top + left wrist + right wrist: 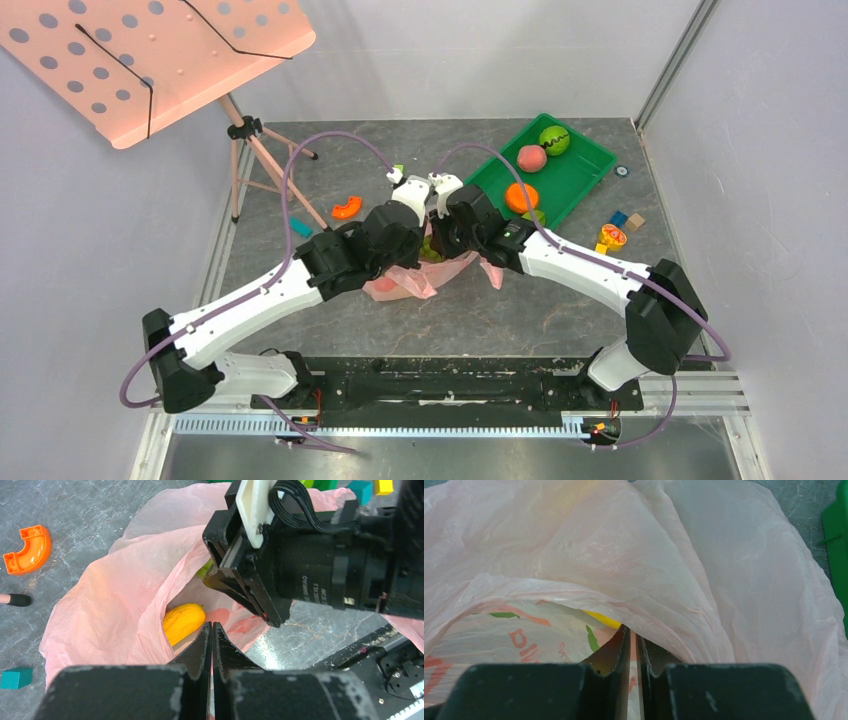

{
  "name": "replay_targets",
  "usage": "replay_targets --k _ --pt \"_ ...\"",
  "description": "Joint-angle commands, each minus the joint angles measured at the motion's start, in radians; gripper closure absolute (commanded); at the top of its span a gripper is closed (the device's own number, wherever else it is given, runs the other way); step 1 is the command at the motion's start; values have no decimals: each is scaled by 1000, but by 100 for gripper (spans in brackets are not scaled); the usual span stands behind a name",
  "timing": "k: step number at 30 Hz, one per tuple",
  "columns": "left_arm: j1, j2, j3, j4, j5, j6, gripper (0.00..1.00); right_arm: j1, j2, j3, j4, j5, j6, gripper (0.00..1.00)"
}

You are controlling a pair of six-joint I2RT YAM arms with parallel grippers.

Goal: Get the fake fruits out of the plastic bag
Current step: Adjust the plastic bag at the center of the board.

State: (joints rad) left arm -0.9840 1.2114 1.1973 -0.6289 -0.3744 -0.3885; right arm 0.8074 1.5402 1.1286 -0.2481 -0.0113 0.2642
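Note:
The pink plastic bag (415, 278) lies crumpled on the table between my two arms, its mouth held open. In the left wrist view the bag (115, 605) holds a yellow mango (183, 622), and a bit of a green fruit (204, 570) shows behind the other gripper. My left gripper (212, 628) is shut, with nothing between its fingers, in front of the bag's mouth. My right gripper (632, 630) is shut on the bag's upper rim (634, 585), with a yellow fruit edge (604, 619) just beyond. Other fruits are hidden.
A green tray (575, 180) at the back right holds a green ball (554, 139), a pink peach (532, 158) and an orange piece. Small blocks (620, 228) lie right of it. An orange curved piece (347, 207), a teal block (300, 227) and the music stand's legs (262, 165) stand at the left.

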Motion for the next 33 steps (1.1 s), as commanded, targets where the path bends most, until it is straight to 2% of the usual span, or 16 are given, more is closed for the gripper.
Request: replay_targets --k 1,12,21,33 --pt "-4 42 -10 70 -63 -17 98 -5 -26 -19 36 5 14 90" --pt "-4 126 -43 100 -60 -12 98 -5 -31 -32 44 37 21 90" --pt "-3 112 -195 97 -207 -47 98 -5 -31 -61 56 72 46 90" --pt "-2 20 -317 47 -369 -117 98 -5 -38 -76 -18 361 48 88"
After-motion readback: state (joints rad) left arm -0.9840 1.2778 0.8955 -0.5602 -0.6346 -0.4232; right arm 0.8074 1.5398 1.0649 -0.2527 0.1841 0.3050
